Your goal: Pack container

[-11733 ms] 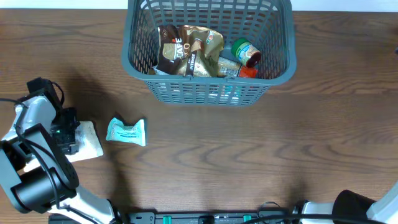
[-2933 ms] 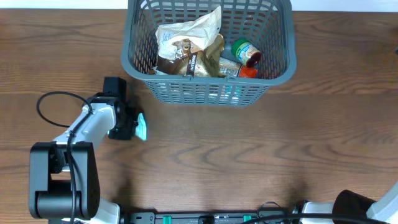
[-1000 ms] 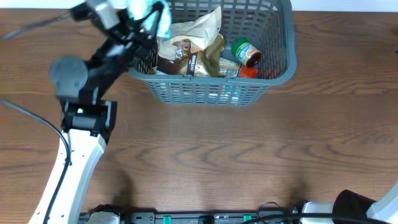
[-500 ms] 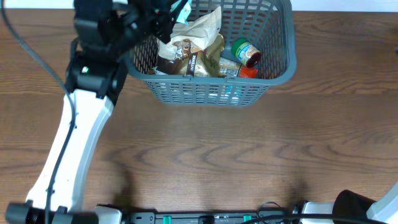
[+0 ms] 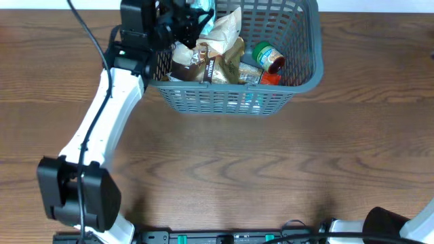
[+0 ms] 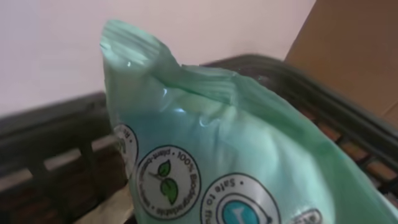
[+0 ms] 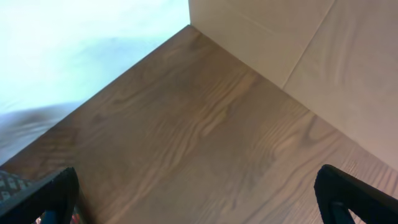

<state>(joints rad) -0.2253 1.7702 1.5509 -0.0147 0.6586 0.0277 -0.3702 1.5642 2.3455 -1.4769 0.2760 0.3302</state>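
The container (image 5: 224, 102), a dark grey lattice basket, stands at the back of the table. It holds a pale crumpled bag (image 5: 227, 26), brown foil packets (image 5: 193, 59) and a green-lidded jar (image 5: 266, 55). My left gripper (image 5: 192, 15) hangs over the basket's back left corner, shut on a mint-green packet (image 5: 205, 8). That packet (image 6: 224, 162) fills the left wrist view and hides the fingers, with the basket rim (image 6: 56, 121) behind it. My right gripper (image 7: 196, 205) is open above bare wood, nothing between its fingers (image 7: 354, 193).
The left arm (image 5: 102, 129) stretches from the front left corner up to the basket. A piece of the right arm (image 5: 407, 227) shows at the front right corner. A pale wall (image 7: 298, 56) rises beside the table in the right wrist view.
The left arm has swung right with the mint-green packet, from the basket's left rim to above its inside back left. The right arm has not moved.
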